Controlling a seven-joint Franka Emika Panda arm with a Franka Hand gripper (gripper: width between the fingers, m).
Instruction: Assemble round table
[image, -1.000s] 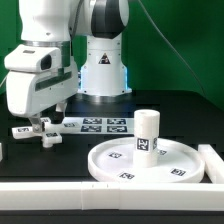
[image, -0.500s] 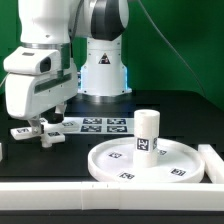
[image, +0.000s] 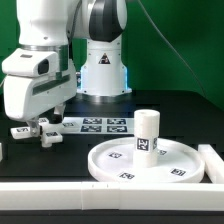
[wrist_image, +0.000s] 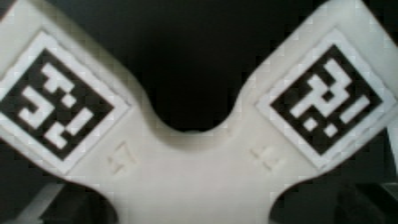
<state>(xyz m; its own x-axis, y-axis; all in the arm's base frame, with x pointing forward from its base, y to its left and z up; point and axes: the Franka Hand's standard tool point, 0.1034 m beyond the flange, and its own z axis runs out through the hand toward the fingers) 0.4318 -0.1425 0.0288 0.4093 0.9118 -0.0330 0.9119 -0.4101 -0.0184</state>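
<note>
Directly beneath the tool (image: 40, 127), at the exterior view's left, the cross-shaped foot piece (wrist_image: 196, 165) lies on the tabletop (image: 70, 155); the tool is open, not clamped on it. The leg (image: 148, 133) and round disc (image: 115, 162) stand together, toward that view's right.

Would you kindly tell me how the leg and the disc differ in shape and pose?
The leg is a narrow, tall cylinder; the disc is wide, flat and rimmed. The leg stands upright on the disc, which lies flat. Both are white and carry black-and-white tags.
</note>
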